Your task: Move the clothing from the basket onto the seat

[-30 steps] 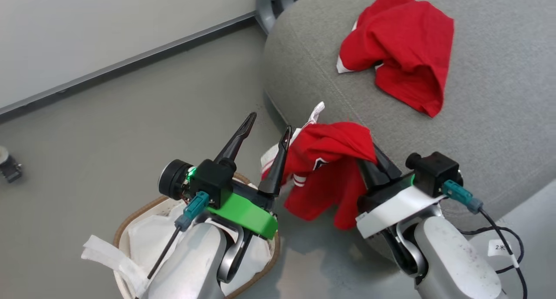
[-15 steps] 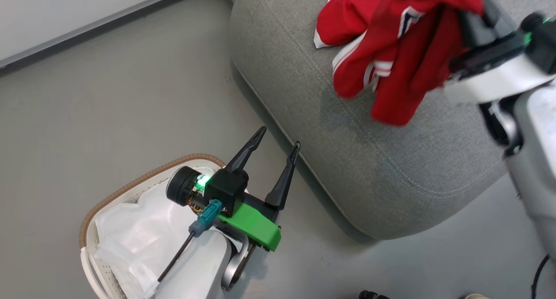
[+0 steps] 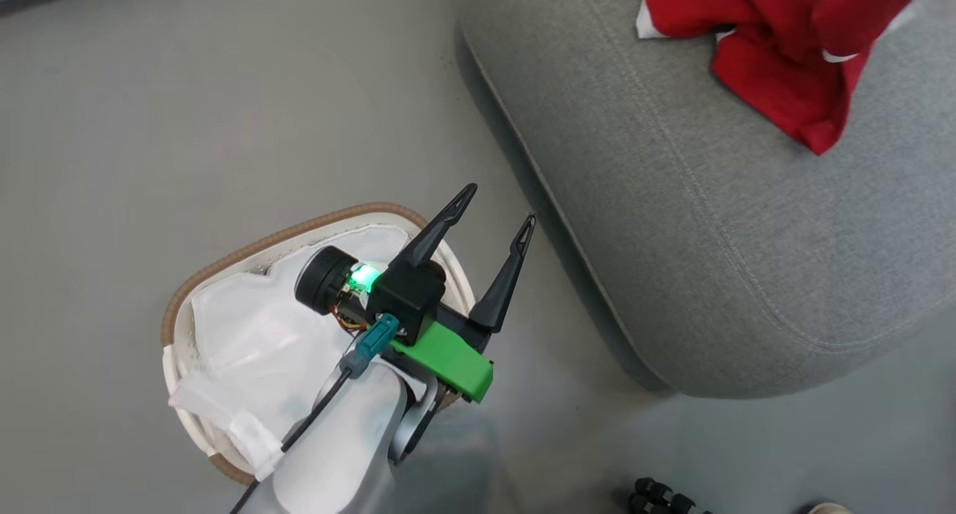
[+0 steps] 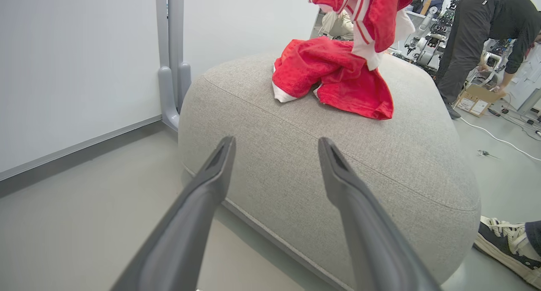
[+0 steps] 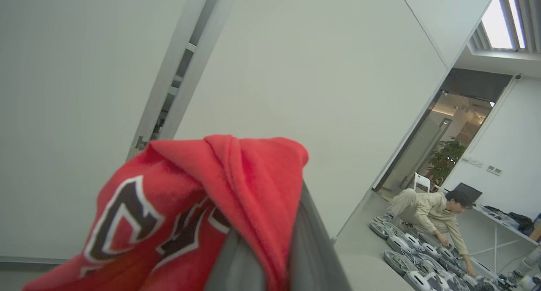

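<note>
Hovering above the right rim of the basket (image 3: pixel 224 256), the left claw (image 3: pixel 500 204) holds its two dark fingers wide apart with nothing between them. The tips are aimed across a strip of grey floor (image 3: pixel 187 110) toward the seat (image 3: pixel 709 237). The basket stands on the floor at the lower left of the head view, near the seat's rounded corner. A crumpled white liner (image 3: pixel 254 327) lies inside it, one edge spilling over the near rim.

To the right, on top of the seat, a red garment (image 4: pixel 334 79) with a white cuff lies bunched. Directly above it hangs a jersey (image 4: pixel 367 16), red with white stripes. Whether its lowest fold touches the garment below cannot be told.

In the right wrist view the jersey, showing a dark numeral edged in white, drapes over the right claw (image 5: pixel 274 244). That claw's grey fingers stand close together with the red cloth pinched between them, against a pale wall (image 5: pixel 317 71).

At the far right of the left wrist view, beyond the seat, a person in dark clothes (image 4: pixel 477 41) bends over a cardboard box (image 4: pixel 475 102). A sneaker (image 4: pixel 507 244) rests on the floor by the seat's lower corner. In the right wrist view, a person in beige (image 5: pixel 427 215) crouches over round devices on the floor.
</note>
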